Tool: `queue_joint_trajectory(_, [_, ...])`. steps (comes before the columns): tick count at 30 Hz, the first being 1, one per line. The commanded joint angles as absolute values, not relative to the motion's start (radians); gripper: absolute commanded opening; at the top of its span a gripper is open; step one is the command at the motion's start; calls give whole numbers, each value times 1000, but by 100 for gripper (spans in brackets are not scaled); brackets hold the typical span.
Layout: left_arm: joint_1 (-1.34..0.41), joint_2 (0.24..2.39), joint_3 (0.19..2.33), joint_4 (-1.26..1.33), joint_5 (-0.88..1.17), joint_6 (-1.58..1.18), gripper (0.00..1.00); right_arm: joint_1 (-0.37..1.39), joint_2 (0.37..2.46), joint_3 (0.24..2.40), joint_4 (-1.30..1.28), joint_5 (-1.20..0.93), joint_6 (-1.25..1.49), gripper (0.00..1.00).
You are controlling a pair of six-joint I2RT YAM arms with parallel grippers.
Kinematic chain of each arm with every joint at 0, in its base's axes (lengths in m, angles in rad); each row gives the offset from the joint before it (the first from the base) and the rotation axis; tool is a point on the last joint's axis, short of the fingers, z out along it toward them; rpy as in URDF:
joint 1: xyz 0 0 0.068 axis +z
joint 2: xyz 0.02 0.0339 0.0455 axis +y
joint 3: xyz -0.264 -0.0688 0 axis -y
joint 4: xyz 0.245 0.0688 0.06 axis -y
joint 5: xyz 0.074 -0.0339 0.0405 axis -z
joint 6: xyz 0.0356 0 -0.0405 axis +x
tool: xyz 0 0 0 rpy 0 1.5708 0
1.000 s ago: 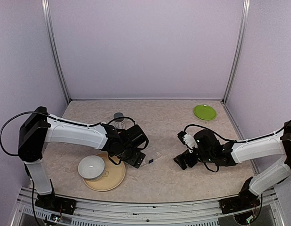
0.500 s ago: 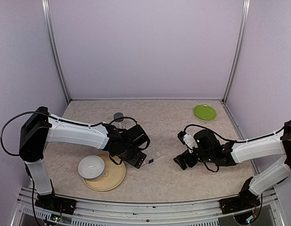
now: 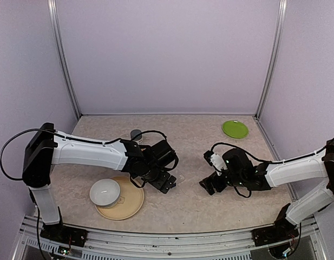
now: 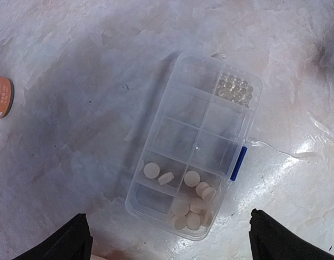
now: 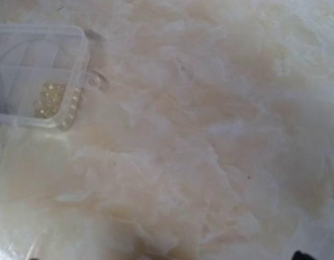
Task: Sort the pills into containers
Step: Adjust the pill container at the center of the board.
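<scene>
The clear pill box [image 4: 194,146] lies flat on the table, its containers a grid of small compartments. Several round whitish pills [image 4: 191,197] sit in its near compartments, and a cluster of tiny clear beads [image 4: 234,86] fills a far corner one. A blue latch [image 4: 238,163] is on its right side. My left gripper [image 4: 169,244] hovers open just above the box, fingers wide apart and holding nothing. From above, the left gripper [image 3: 165,183] covers most of the box. My right gripper [image 3: 209,185] rests open to the right of the pill box [image 5: 37,70].
An orange-labelled bottle [image 4: 1,96] with a grey cap [image 3: 136,133] stands behind the left arm. A white bowl [image 3: 105,192] sits on a tan plate [image 3: 131,208] at the front left. A green plate [image 3: 235,129] lies at the back right.
My left gripper has shifted right and opened a little wider, so it now covers the pill box in the top view. The right arm has not moved.
</scene>
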State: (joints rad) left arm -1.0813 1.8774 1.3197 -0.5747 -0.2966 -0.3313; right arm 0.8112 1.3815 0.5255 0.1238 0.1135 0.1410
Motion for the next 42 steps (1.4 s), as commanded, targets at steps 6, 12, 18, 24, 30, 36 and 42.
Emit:
queue_joint_trajectory(6, [-1103,1959,1359,-661,-329,-318,99,798,1381,534,133,109,135,100])
queue_joint_trajectory(12, [-1103,1984,1366,-697,-435,-338,99,796,1379,521,143,105,143,100])
queue_joint_trajectory(18, [-1093,2008,1373,-686,-498,-325,99,796,1379,519,144,103,147,100])
queue_joint_trajectory(24, [-1050,2012,1355,-600,-432,-248,98,795,1379,518,144,103,149,100])
queue_joint_trajectory(30, [-1004,2026,1376,-578,-471,-200,98,796,1376,515,142,107,151,100])
queue_joint_trajectory(36, [-974,2039,1404,-546,-454,-156,98,795,1379,513,144,106,153,100])
queue_joint_trajectory(42, [-981,2071,1451,-535,-426,-160,98,796,1378,512,145,108,153,100])
